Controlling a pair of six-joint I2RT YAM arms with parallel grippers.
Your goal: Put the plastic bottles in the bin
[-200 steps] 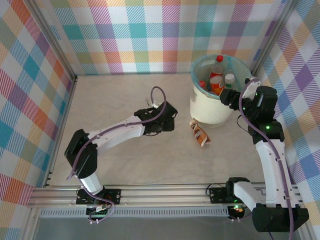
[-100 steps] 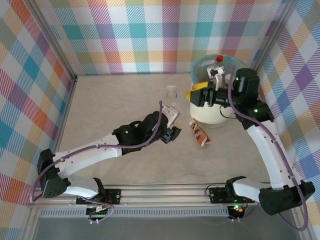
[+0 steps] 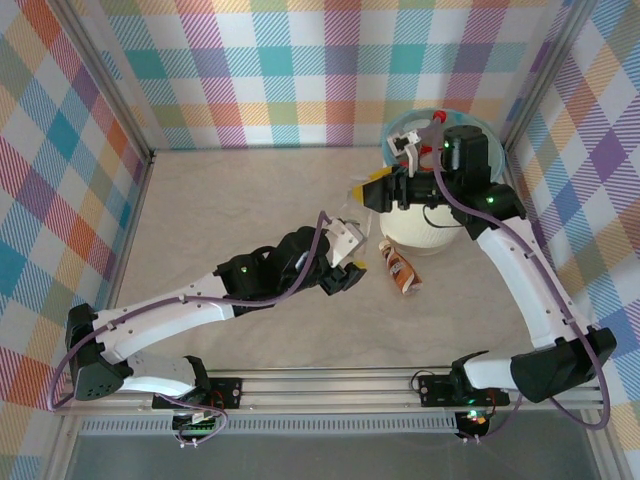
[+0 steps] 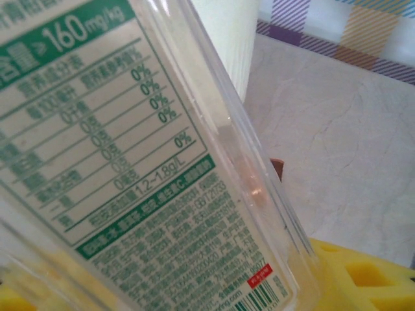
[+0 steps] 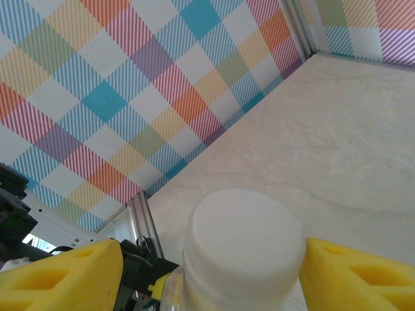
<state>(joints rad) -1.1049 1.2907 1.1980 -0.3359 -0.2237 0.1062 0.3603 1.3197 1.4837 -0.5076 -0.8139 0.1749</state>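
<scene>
Grips a clear plastic bottle with a green-printed white label [image 4: 130, 162] in the left hand [image 3: 347, 258], closed on its sides, near the round cream-white bin [image 3: 418, 228]. Has a white-capped bottle [image 5: 243, 236] between the open fingers of the right hand [image 5: 211, 278] at the bin's rim. Brown-labelled bottle [image 3: 400, 268] lying on the surface [image 3: 250, 200] just beside the bin.

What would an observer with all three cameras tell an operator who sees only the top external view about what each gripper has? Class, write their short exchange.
Operator: From above I can't make out what is at the left gripper. What is it?
Observer: The left wrist view shows a clear bottle with a white label printed in green, between the yellow fingers.
Operator: And the right gripper, beside the bin?
Observer: The right wrist view shows it still open around a white-capped bottle, held above the table.
</scene>
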